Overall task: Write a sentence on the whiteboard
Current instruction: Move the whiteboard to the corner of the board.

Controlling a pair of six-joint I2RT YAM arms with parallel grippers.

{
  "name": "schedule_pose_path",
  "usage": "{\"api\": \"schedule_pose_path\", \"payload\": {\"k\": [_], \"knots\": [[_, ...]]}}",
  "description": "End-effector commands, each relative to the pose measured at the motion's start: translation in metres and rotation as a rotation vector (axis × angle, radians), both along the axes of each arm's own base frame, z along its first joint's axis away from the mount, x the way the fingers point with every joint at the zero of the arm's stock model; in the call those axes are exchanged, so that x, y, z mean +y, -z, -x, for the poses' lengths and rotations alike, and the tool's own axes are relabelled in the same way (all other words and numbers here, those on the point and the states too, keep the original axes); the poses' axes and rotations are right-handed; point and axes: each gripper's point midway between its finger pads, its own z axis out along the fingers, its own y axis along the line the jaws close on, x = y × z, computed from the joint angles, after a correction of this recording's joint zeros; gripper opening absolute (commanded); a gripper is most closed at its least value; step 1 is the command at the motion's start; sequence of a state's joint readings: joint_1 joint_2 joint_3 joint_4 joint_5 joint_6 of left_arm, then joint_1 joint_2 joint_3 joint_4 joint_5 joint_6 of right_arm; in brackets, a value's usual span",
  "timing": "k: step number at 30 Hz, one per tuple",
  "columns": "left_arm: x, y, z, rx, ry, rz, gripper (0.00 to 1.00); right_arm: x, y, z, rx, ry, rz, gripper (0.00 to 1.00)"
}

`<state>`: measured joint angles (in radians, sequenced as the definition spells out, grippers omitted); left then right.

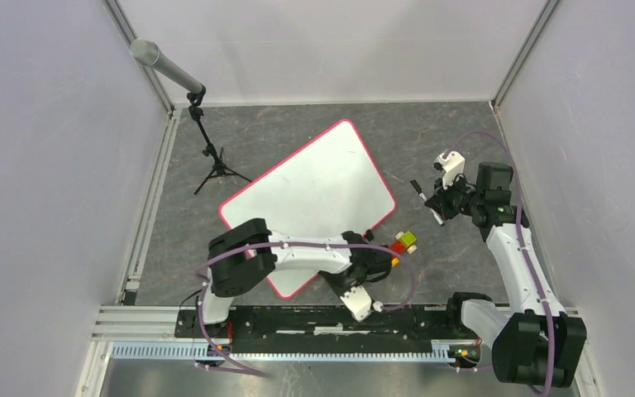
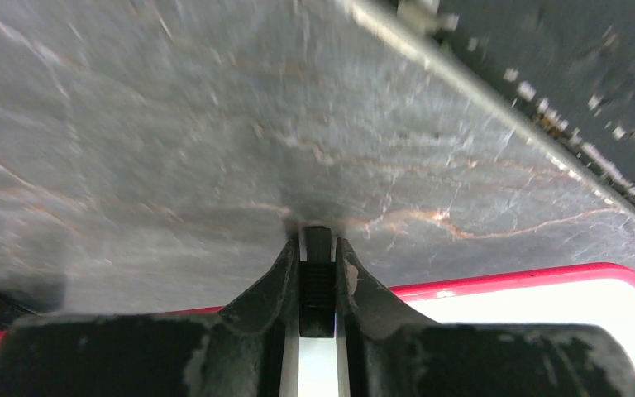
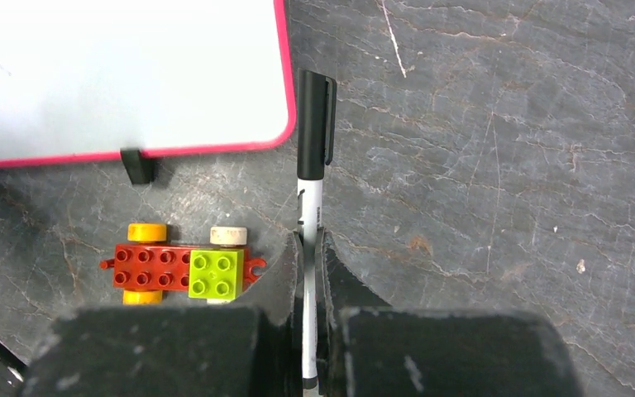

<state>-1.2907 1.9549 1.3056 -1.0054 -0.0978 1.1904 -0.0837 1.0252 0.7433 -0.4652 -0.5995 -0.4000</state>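
Observation:
The whiteboard (image 1: 314,194) lies tilted on the dark table, white with a red-pink rim (image 2: 537,277). Its face shows plain white, and the sentence is not in view. My left gripper (image 1: 366,266) sits at the board's near right edge. In the left wrist view its fingers (image 2: 355,285) are shut on a small black ribbed tab (image 2: 317,285) that crosses the rim. My right gripper (image 3: 310,240) hovers right of the board, shut on a white marker (image 3: 309,207) whose black cap (image 3: 316,124) is on. In the top view the marker (image 1: 427,203) points toward the board.
A red toy-brick car (image 3: 150,266) with a lime brick (image 3: 216,274) and yellow wheels stands near the board's right corner (image 1: 403,242). Another black tab (image 3: 138,165) sticks out from the rim. A microphone on a tripod (image 1: 208,157) stands at the back left.

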Motion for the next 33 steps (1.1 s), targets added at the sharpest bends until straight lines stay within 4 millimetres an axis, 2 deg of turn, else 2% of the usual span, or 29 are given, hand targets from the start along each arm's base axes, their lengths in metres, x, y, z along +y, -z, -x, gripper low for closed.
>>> {"api": "schedule_pose_path", "payload": {"k": [1, 5, 9, 14, 16, 19, 20, 24, 26, 28, 30, 33], "knots": [[-0.035, -0.008, 0.026, 0.037, 0.078, 0.037, 0.03, -0.003, -0.024, -0.006, -0.070, -0.020, 0.005, 0.00], [-0.044, -0.007, 0.041, 0.028, 0.096, 0.014, 0.04, -0.006, -0.025, -0.005, -0.075, -0.015, 0.010, 0.00], [-0.057, -0.010, 0.053, 0.054, 0.029, 0.014, 0.05, -0.009, -0.028, -0.005, -0.083, -0.013, 0.014, 0.00], [-0.062, -0.009, 0.053, 0.045, -0.025, 0.021, 0.11, -0.012, -0.031, -0.005, -0.090, -0.008, 0.015, 0.00], [-0.058, -0.011, 0.054, 0.047, -0.023, 0.018, 0.19, -0.012, -0.033, -0.006, -0.095, -0.008, 0.017, 0.00], [-0.056, -0.018, 0.057, 0.028, -0.041, 0.030, 0.43, -0.013, -0.038, -0.008, -0.103, -0.011, 0.017, 0.00], [-0.057, -0.022, 0.057, 0.020, -0.051, 0.044, 0.48, -0.012, -0.040, -0.008, -0.107, -0.013, 0.015, 0.00], [-0.070, -0.052, 0.064, 0.050, -0.107, 0.112, 0.65, -0.009, -0.050, -0.013, -0.126, -0.023, -0.007, 0.00], [-0.077, -0.070, 0.066, 0.057, -0.127, 0.158, 0.83, -0.007, -0.058, -0.017, -0.134, -0.032, -0.022, 0.00], [-0.082, -0.088, 0.071, 0.085, -0.140, 0.202, 0.93, -0.005, -0.065, -0.021, -0.145, -0.036, -0.032, 0.00], [-0.093, -0.109, 0.074, 0.103, -0.179, 0.275, 1.00, -0.005, -0.074, -0.026, -0.160, -0.039, -0.040, 0.00], [-0.102, -0.143, 0.081, 0.157, -0.238, 0.384, 1.00, -0.003, -0.089, -0.035, -0.184, -0.038, -0.058, 0.00]]}}
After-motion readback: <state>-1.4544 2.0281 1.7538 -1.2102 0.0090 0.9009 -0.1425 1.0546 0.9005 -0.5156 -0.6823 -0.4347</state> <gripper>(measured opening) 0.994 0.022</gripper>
